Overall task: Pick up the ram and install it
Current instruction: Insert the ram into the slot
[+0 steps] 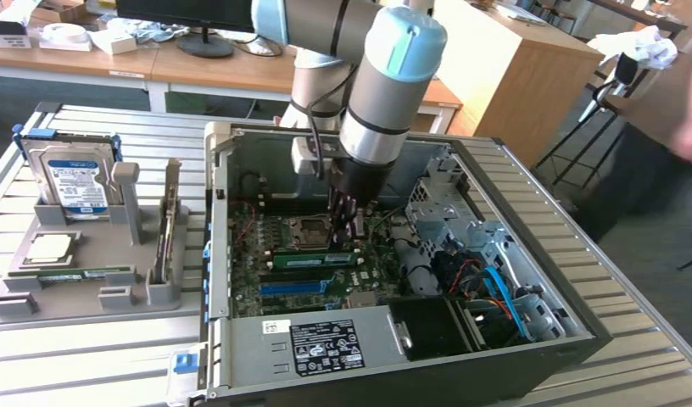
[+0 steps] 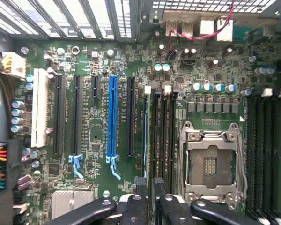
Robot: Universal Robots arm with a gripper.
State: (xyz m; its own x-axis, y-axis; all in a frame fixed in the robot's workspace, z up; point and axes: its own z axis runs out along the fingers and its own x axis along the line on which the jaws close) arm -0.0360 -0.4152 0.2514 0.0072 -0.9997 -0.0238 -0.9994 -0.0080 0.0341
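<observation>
Exterior view: the arm reaches down into the open computer case [image 1: 538, 360], and the gripper [image 1: 348, 242] hangs low over the motherboard, just beside the CPU socket [image 1: 309, 227]. The ram [image 1: 312, 257] stands on its long edge, level, just beside the CPU socket and between the socket and the blue slot [image 1: 295, 287]. The gripper sits at the end of the ram toward the exterior view's right; contact there cannot be confirmed. Claw state: cannot tell whether it clamps the ram or stands free. Outside the case, well apart from the CPU socket toward the exterior view's left, a grey holder [image 1: 86, 292] carries a hard drive [image 1: 77, 182] standing upright. Wrist view: the camera looks straight down on the board. The CPU socket [image 2: 210, 164] is uncovered, with its metal frame around it. A bank of black memory slots [image 2: 164, 136] runs just beside the socket, and a second bank [image 2: 264, 150] lies on the socket's other side. The gripper [image 2: 150, 187] is at one end of the first bank, near the socket's corner. The ram cannot be told apart from the slots here. The blue slot [image 2: 112, 117] and a white slot [image 2: 39, 108] lie farther from the socket, beyond the first bank.
</observation>
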